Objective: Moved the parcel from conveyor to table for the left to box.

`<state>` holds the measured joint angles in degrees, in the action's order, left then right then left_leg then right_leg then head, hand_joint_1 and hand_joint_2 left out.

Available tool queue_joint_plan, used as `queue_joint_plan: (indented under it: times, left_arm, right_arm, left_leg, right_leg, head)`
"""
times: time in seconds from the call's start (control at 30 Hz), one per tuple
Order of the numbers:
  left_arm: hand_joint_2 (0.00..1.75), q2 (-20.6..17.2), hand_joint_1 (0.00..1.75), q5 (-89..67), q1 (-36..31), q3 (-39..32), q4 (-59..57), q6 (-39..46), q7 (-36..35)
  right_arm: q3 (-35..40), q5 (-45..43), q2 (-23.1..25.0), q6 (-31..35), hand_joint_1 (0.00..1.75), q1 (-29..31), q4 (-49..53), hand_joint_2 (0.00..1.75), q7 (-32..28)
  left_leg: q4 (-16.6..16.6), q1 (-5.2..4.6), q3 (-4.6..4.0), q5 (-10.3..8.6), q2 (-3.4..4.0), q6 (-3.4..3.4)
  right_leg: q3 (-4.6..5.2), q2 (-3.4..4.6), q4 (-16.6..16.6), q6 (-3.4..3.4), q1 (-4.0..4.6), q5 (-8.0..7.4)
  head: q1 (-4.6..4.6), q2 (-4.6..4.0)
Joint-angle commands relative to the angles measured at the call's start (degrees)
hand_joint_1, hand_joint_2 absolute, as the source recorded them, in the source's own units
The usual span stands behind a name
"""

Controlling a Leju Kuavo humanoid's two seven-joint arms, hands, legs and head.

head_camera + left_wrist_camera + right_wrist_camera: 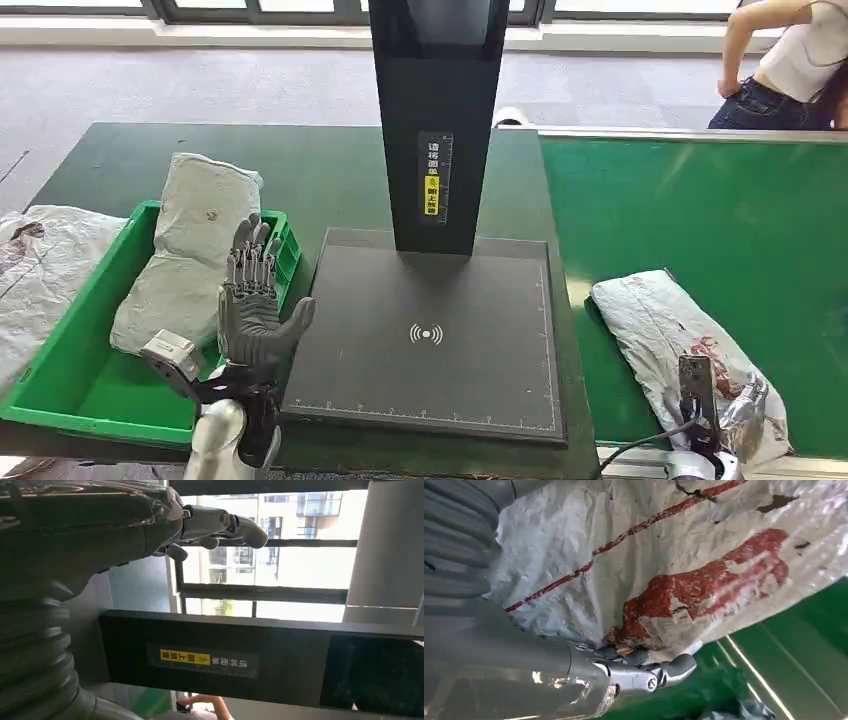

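My right hand (712,415) is at the near end of the parcel (685,345), which lies on the green conveyor (700,220) with its long axis running away from me and slightly left. In the right wrist view the fingers (644,662) press against the crumpled wrap, but I cannot tell whether they have closed on it. The scanner plate (430,340) on the tabletop (330,170) lies to the parcel's left. My left hand (255,305) hovers open and empty, beside the green bin (90,385).

Parcel-sorting workspace, green conveyor (700,220), scanner stand (436,120), green bin (90,385)
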<state>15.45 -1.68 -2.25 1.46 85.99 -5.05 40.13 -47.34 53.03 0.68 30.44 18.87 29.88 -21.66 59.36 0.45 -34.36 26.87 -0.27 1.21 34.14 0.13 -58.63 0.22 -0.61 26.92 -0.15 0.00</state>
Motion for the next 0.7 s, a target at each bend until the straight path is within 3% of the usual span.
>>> queue_joint_plan:
  times: [0.03,0.23,0.47,0.6,0.7]
  left_arm:
    - [1.75,0.0,0.00,0.3,-0.2,-1.5,-1.5,0.7,-0.1]
    - [1.75,-0.3,0.00,0.5,0.5,-1.3,-1.0,0.3,-0.1]
    - [1.75,0.0,0.00,-0.2,0.4,-2.2,-0.7,0.1,-0.1]
    - [1.75,0.8,0.00,-1.3,1.3,-3.0,0.1,0.2,-0.1]
    - [1.75,1.3,0.00,-2.0,2.1,-2.6,0.0,0.3,-0.1]
  right_arm:
    - [1.9,0.8,-2.8,-3.5,1.75,2.3,-8.9,1.75,4.2]
    - [4.0,2.8,-3.4,-7.7,1.75,1.6,-10.0,1.75,12.0]
    - [4.4,2.6,-2.6,-8.6,1.75,1.0,-8.9,1.75,13.9]
    - [3.3,-1.1,-0.7,-0.7,1.75,0.5,-5.0,1.75,8.1]
    - [2.2,-9.8,3.5,4.5,1.75,-2.4,5.2,1.75,-2.9]
  left_leg:
    - [-0.1,0.00,0.14,-0.02,0.04,-0.03]
    - [-0.1,0.01,0.24,-0.04,0.02,-0.11]
    - [-0.1,0.33,0.76,0.12,0.10,-0.33]
    - [-0.1,0.32,0.76,0.06,0.13,-0.41]
    - [-0.2,0.26,0.77,-0.03,0.11,-0.46]
  right_leg:
    - [-0.13,0.02,0.1,-0.01,0.01,-0.03]
    - [-0.30,-0.02,0.2,0.05,0.03,-0.05]
    - [-1.03,0.04,0.6,0.13,0.31,-0.05]
    - [-1.09,0.06,0.8,0.29,0.30,-0.17]
    - [-1.20,0.03,0.9,0.33,0.24,-0.23]
  head:
    - [0.00,0.00]
    - [0.00,0.00]
    - [0.02,0.00]
    - [0.02,0.00]
    - [0.02,0.00]
